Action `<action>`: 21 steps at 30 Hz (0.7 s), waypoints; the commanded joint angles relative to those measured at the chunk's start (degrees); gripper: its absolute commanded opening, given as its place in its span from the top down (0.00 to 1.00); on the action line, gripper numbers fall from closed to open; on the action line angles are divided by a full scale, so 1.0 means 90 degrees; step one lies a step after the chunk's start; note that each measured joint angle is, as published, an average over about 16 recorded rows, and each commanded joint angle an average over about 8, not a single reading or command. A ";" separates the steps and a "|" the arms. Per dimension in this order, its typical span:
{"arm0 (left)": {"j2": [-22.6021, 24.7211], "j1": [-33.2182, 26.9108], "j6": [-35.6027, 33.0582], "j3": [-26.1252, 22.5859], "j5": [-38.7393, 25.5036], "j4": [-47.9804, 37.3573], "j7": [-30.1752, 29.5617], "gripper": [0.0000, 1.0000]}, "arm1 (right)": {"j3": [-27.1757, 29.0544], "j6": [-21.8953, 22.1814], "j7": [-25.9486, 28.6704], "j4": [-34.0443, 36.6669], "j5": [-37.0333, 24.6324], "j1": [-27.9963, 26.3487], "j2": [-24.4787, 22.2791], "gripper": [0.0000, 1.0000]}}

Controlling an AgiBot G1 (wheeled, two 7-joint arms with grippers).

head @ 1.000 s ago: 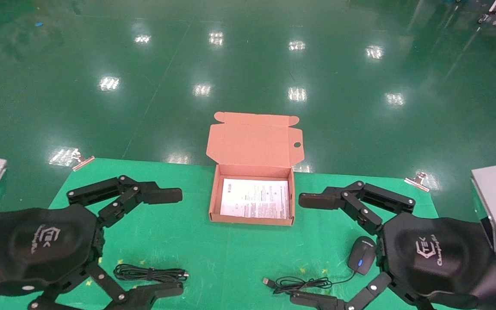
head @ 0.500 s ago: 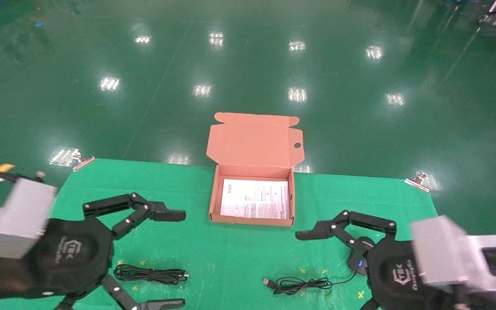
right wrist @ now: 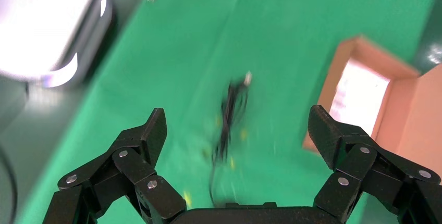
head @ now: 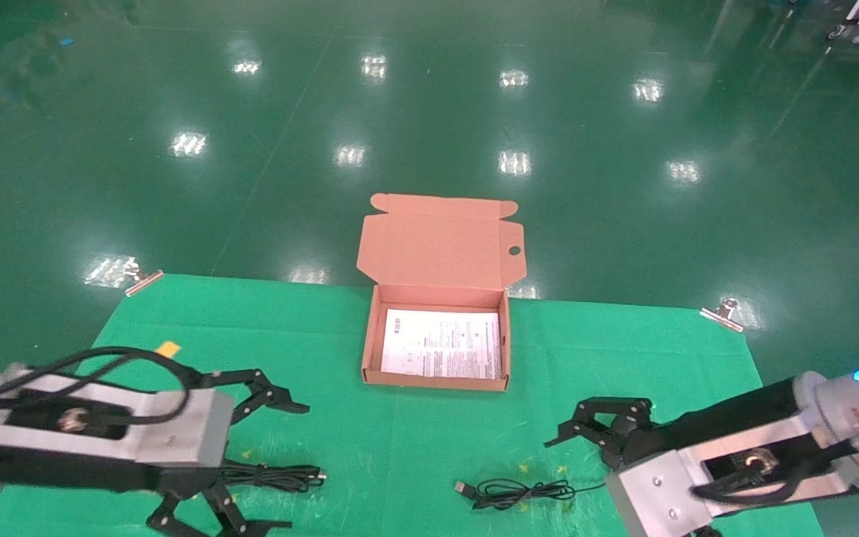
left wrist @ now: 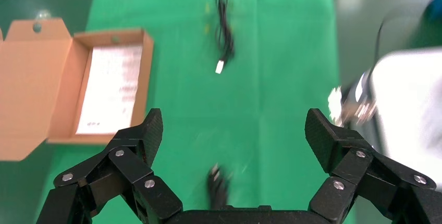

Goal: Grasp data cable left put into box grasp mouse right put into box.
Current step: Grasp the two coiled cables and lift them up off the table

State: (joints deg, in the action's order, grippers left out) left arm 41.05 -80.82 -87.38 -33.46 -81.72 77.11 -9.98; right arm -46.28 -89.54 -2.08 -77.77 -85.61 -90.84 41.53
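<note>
Both grabs look barely started: left gripper, jaws spread and empty, straddles the data cable at 7 o'clock and needs to drop and pinch. Right gripper, also spread, hovers where the mouse hides. Box waits open at 12.

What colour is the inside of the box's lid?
The box lid is plain orange-brown cardboard, clearest in the head view.

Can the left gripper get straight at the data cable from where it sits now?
Probably yes. The left gripper hangs open right over the data cable, one finger on each side of the bundle, and nothing lies on the cable. The box stands well clear of it.
</note>
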 commanded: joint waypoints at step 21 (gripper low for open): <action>0.1020 0.0265 0.1272 -0.1397 -0.3710 0.0007 0.0019 0.00 | -0.1515 0.1345 0.0277 0.0019 -0.2480 0.0262 0.0831 0.00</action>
State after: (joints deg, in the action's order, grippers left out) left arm 50.33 -78.54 -76.34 -45.97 -114.87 76.88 -10.24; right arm -59.82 -77.45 0.36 -77.58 -107.76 -88.54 49.06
